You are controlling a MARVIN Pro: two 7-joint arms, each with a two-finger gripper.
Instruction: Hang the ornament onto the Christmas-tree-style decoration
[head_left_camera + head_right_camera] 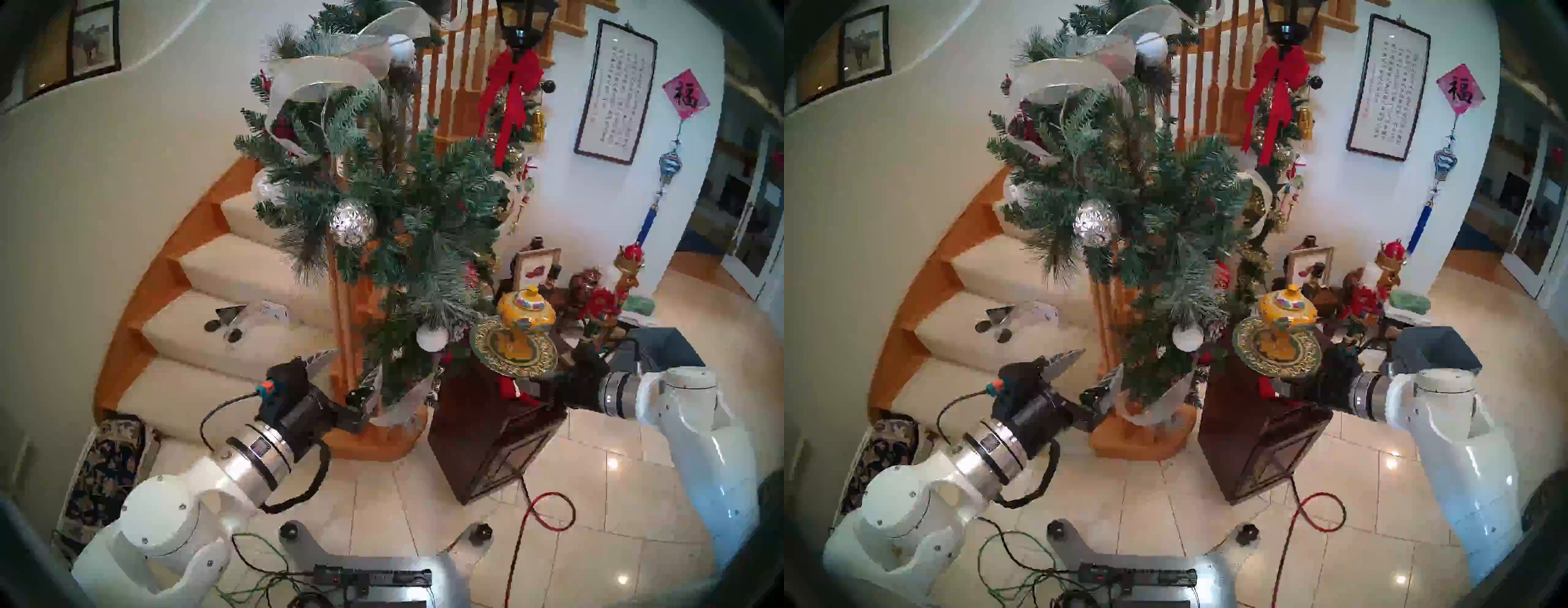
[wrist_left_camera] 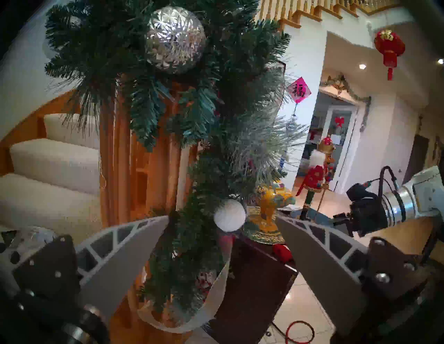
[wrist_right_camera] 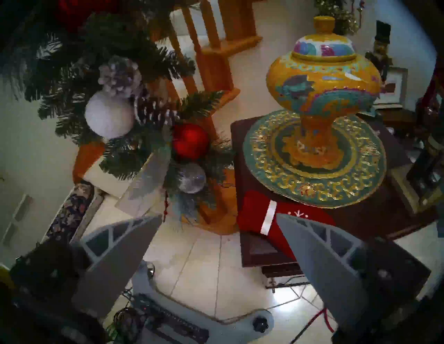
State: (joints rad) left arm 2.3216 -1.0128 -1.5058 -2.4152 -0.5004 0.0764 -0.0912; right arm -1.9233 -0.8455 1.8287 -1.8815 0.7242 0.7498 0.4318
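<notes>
The ornament (image 3: 257, 216), a red felt mitten with a white cuff band, lies on the front edge of a dark wooden stand (image 3: 372, 216). One finger of my right gripper (image 3: 218, 215) partly covers it. That gripper is open and holds nothing, and the mitten sits just beyond one fingertip. From the head, only a red patch of the ornament (image 1: 507, 388) shows under the plate. The Christmas-tree-style decoration (image 1: 403, 204) is a bushy frosted garland hanging down the stair post. My left gripper (image 1: 343, 372) is open at its lower end, with the lower branches and a white ball (image 2: 229, 215) ahead between the fingers.
A yellow lidded jar (image 1: 526, 314) stands on a green and gold plate (image 3: 264, 173) on the stand. A faceted silver ball (image 1: 352, 223) hangs mid-garland. The wooden newel post (image 1: 343, 322) and carpeted stairs (image 1: 237, 331) are on the left. A red cable (image 1: 547, 509) loops on the tiled floor.
</notes>
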